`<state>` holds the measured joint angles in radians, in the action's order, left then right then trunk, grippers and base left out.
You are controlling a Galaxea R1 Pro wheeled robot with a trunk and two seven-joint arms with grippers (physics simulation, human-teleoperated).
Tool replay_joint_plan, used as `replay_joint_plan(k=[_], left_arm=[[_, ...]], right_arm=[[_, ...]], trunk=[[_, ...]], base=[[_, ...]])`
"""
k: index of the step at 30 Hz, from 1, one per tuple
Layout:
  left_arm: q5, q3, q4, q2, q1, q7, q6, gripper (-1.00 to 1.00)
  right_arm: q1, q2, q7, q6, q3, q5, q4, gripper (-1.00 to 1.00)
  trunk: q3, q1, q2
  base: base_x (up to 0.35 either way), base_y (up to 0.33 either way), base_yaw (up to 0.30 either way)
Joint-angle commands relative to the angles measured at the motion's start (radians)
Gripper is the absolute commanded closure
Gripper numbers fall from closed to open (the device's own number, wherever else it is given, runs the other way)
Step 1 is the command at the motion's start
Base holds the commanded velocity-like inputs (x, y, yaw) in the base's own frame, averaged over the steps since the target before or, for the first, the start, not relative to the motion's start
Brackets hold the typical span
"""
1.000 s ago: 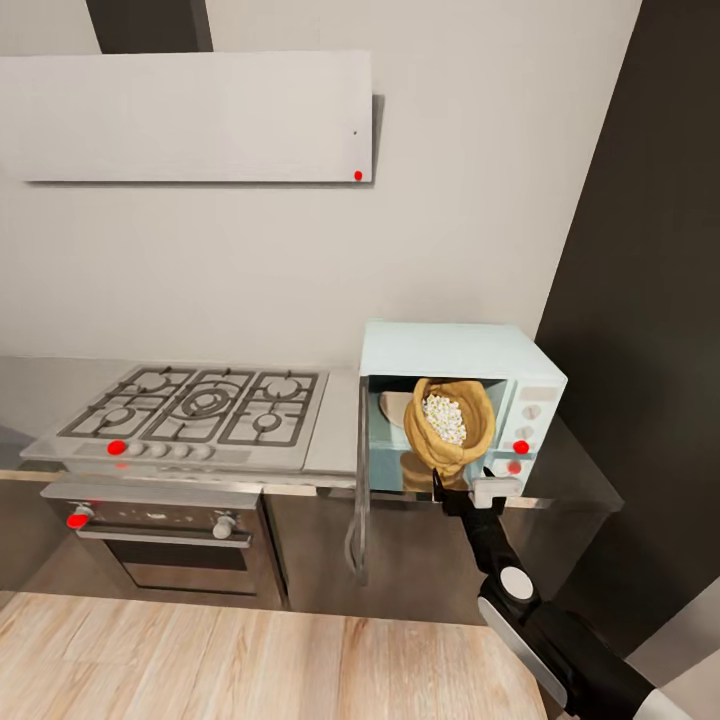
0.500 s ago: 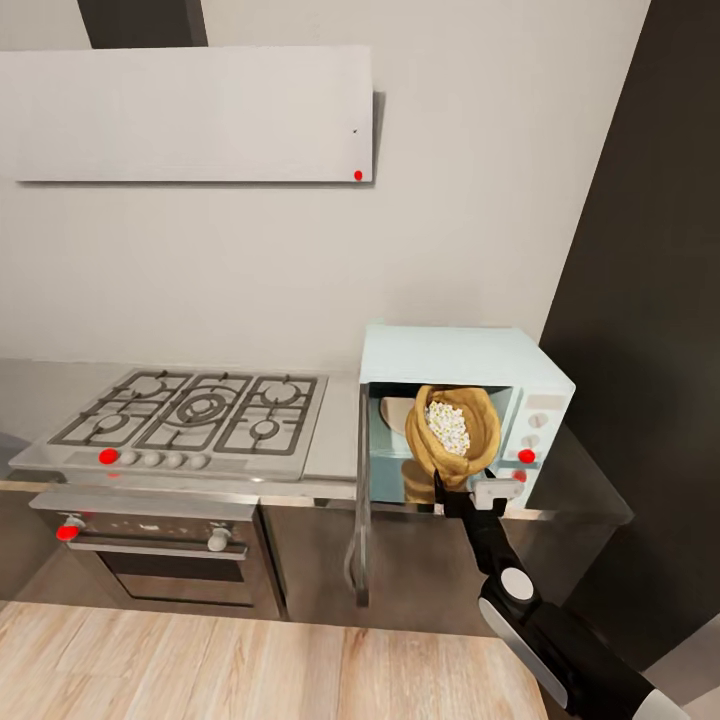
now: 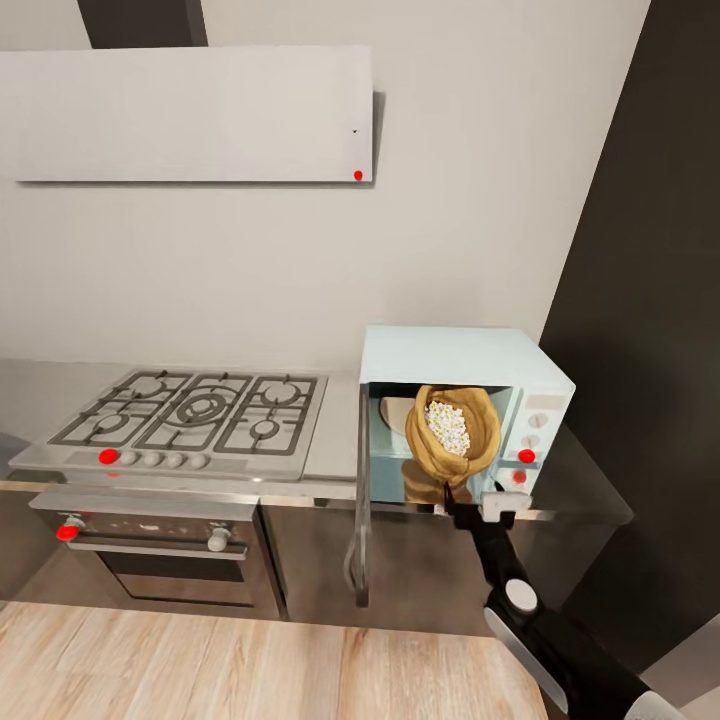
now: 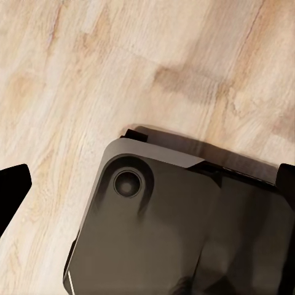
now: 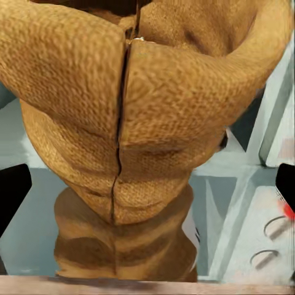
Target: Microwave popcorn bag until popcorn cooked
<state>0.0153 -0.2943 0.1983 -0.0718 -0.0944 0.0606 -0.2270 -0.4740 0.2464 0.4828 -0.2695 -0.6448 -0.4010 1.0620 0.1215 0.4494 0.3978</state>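
Observation:
The tan popcorn bag (image 3: pixel 450 445) stands upright in the mouth of the pale-blue microwave (image 3: pixel 455 355), and white popcorn (image 3: pixel 447 425) shows in its wide top. The microwave door (image 3: pixel 360 500) hangs open, swung out to the left and seen edge-on. My right gripper (image 3: pixel 462 497) sits just below and in front of the bag's base. In the right wrist view the bag (image 5: pixel 141 110) fills the space ahead, and the right gripper (image 5: pixel 147 190) is open with its dark fingertips (image 5: pixel 12 196) wide apart and off the cloth. My left gripper (image 4: pixel 147 184) is open over the wood floor.
The grey countertop (image 3: pixel 335 440) carries a steel gas hob (image 3: pixel 190 410) left of the microwave, with a dark oven (image 3: pixel 150 550) beneath it. A white hood (image 3: pixel 190 110) hangs above. A dark tall panel (image 3: pixel 650 300) stands to the right. Part of my own dark base (image 4: pixel 172 227) shows over the floor.
The view shifted slightly a second ago. Since then my right arm has drawn back and down a little from the bag, which stays put in the microwave opening.

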Motion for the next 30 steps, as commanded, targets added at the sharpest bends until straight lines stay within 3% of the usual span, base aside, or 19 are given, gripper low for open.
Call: replay_joint_plan(k=[1,5,8,30], left_arm=[[0.002,0.001,0.0,0.0,-0.001,0.004,-0.003,-1.0],[0.002,0.001,0.0,0.0,-0.001,0.004,-0.003,-1.0],[0.002,0.001,0.0,0.0,-0.001,0.004,-0.003,-1.0],[0.002,0.002,0.0,0.0,-0.001,0.004,-0.003,-1.0]], right_arm=[[-0.002,0.001,0.005,-0.049,-0.005,-0.011,-0.03,-1.0],[-0.009,-0.001,0.005,-0.118,-0.003,-0.012,-0.112,-1.0],[-0.012,-0.002,0.005,-0.129,-0.003,-0.011,-0.128,-1.0],[-0.012,-0.003,-0.015,-0.126,-0.009,-0.01,-0.113,-1.0]], trunk=[[0.002,0.001,0.002],[0.002,0.001,0.002],[0.002,0.001,0.002],[0.002,0.001,0.002]], base=[[0.0,0.0,0.0],[0.0,0.0,0.0],[0.0,0.0,0.0],[0.058,0.0,0.0]])
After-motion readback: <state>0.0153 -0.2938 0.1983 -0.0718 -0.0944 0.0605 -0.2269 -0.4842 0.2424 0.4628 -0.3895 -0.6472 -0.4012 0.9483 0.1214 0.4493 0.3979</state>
